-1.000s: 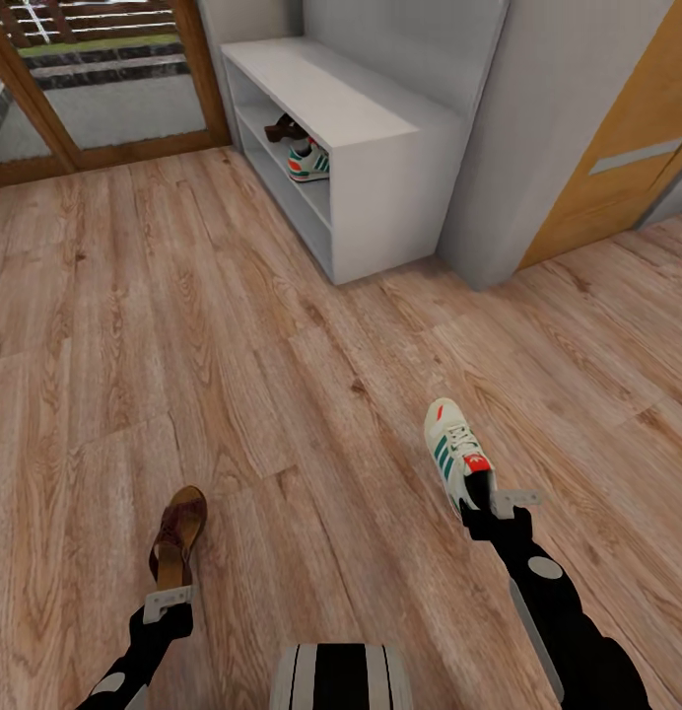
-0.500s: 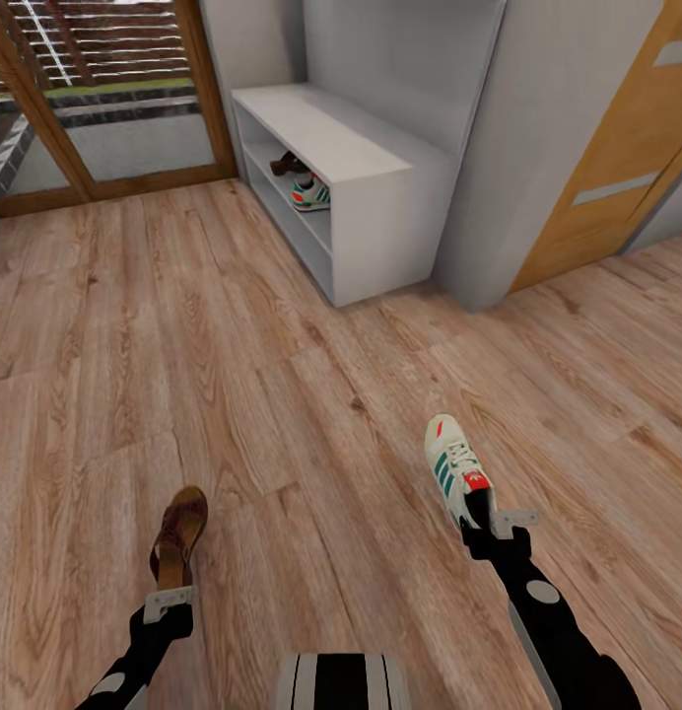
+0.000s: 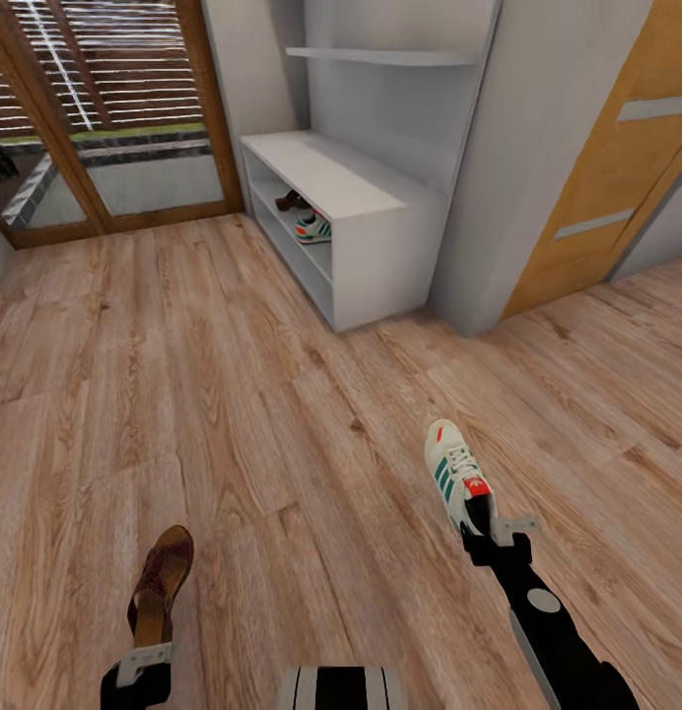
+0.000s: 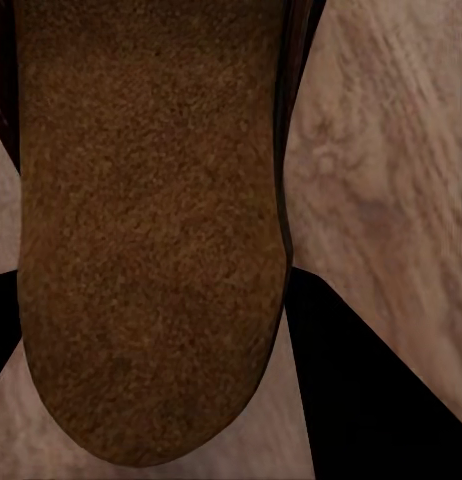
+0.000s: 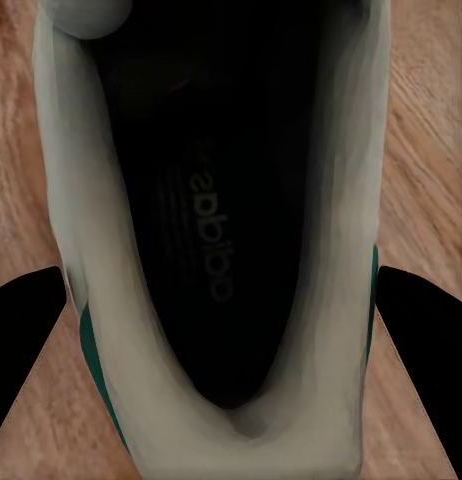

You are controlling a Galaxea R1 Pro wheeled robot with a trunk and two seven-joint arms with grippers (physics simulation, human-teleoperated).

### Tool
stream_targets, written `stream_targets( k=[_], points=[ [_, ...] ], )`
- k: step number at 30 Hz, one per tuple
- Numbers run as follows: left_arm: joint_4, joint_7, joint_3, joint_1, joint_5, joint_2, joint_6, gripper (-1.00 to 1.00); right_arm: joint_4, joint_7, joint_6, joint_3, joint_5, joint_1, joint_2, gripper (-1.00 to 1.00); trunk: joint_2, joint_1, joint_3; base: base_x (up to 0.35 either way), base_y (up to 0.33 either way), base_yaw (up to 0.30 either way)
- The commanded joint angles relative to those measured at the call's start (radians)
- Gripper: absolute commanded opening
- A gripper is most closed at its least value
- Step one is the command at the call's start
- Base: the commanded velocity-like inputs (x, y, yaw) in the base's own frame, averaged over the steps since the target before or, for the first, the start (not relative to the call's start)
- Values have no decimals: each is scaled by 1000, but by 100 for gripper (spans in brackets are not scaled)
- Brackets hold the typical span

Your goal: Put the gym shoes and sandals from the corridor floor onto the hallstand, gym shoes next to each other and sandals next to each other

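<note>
A sandal (image 3: pixel 160 584) is clamped by its heel in the left gripper (image 3: pixel 144 663); a gym shoe (image 3: pixel 457 475) likewise in the right gripper (image 3: pixel 497 531). The shoe rack (image 3: pixel 380 212), well ahead, already holds one of each. Held only at the heels, either could swing or slip in transit.

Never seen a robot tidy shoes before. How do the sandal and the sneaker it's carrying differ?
The sandal is flat, open and dark brown; the gym shoe is a closed, laced, cream sneaker with teal stripes. The sandal is in the left gripper, the gym shoe in the right gripper. Both are gripped at the heel, toes pointing forward.
</note>
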Motion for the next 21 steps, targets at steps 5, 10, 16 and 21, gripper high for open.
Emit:
stream_targets(
  k=[5,10,16,21],
  points=[
    [6,-7,3,17,6,-2,-47,-100,7,-5,-32,1,4,64,3,-100,1,-2,27,0,0,0],
    [-2,-7,6,52,8,-7,-63,-100,176,-9,-321,-1,3,189,1,-100,2,-5,54,0,0,0],
    [-1,-8,25,88,6,-13,-81,-100,488,-13,-631,-1,2,203,7,-100,4,-7,86,0,0,0],
    [25,-8,25,96,4,-19,-153,-100,557,-14,-661,1,0,204,9,-100,5,-10,114,0,0,0]
  ],
)
